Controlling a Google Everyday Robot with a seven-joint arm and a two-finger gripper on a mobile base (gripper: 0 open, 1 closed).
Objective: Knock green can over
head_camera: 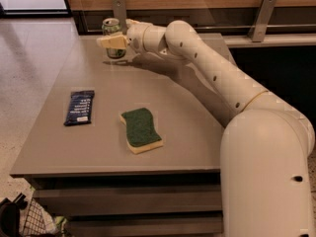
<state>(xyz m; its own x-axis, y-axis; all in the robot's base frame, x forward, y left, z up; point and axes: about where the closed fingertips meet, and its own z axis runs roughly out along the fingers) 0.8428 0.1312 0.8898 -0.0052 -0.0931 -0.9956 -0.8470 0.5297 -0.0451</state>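
The green can [111, 27] stands upright at the far left corner of the grey table [182, 132]; its silver top shows. My gripper [112, 41] is at the can, reached across the table from the right. Its cream tip lies across the lower front of the can and hides part of the green side. I cannot tell whether it touches the can.
A yellow sponge with a green top [141, 130] lies near the table's middle front. A dark blue snack packet [79, 107] lies at the left. A wooden wall with metal brackets [261, 16] runs behind the table. My arm [212, 68] spans the right half.
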